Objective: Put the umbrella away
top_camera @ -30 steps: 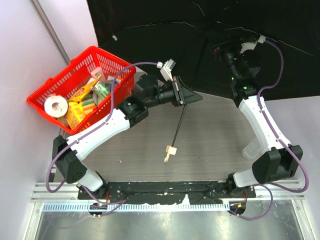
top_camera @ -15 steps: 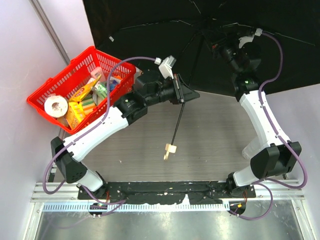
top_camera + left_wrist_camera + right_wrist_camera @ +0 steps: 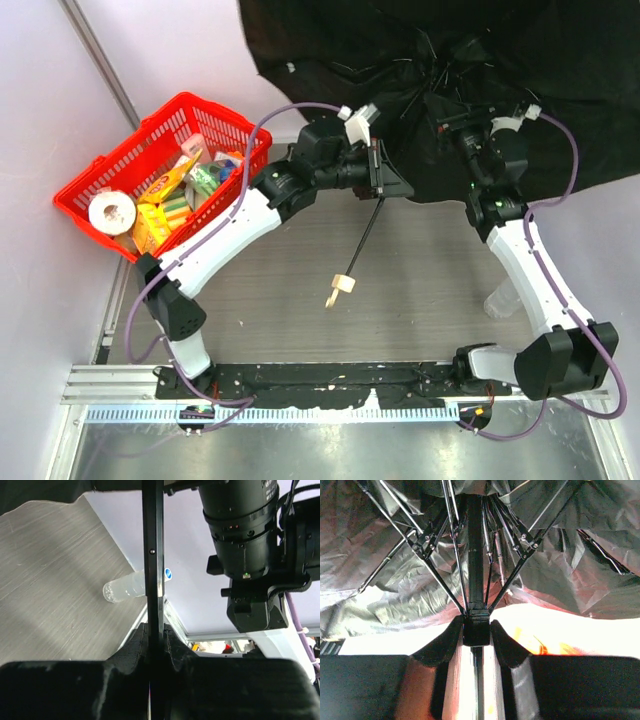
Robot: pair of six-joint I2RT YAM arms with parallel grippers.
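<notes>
On the grey table (image 3: 260,290), nearest the arm bases, the tan handle (image 3: 341,285) of the umbrella (image 3: 340,40) is seen, tilted, with a small loop hanging at its low end; whether it touches the table cannot be told. A clear tube (image 3: 500,298) is seen well to the right of the handle, beside the right arm.

From the handle, the thin black shaft (image 3: 362,240) is carried up and away to the right. Partway along, it is clamped by the left gripper (image 3: 380,188), which is drawn narrow. In the left wrist view, the fingers (image 3: 137,645) are pressed against the shaft from both sides.

A red basket (image 3: 125,160), filled with packets and a roll, is set farther back against the left wall, apart from the umbrella.

Beyond the left gripper, the shaft is met by the right gripper (image 3: 477,630). Its fingers (image 3: 440,645) are closed to a narrow gap around the black runner (image 3: 476,625), which is touched on both sides. The ribs (image 3: 435,575) are fanned out from above the runner.

Farthest back, the dark canopy (image 3: 560,60) is spread over the far edge of the table, slack and crumpled.
</notes>
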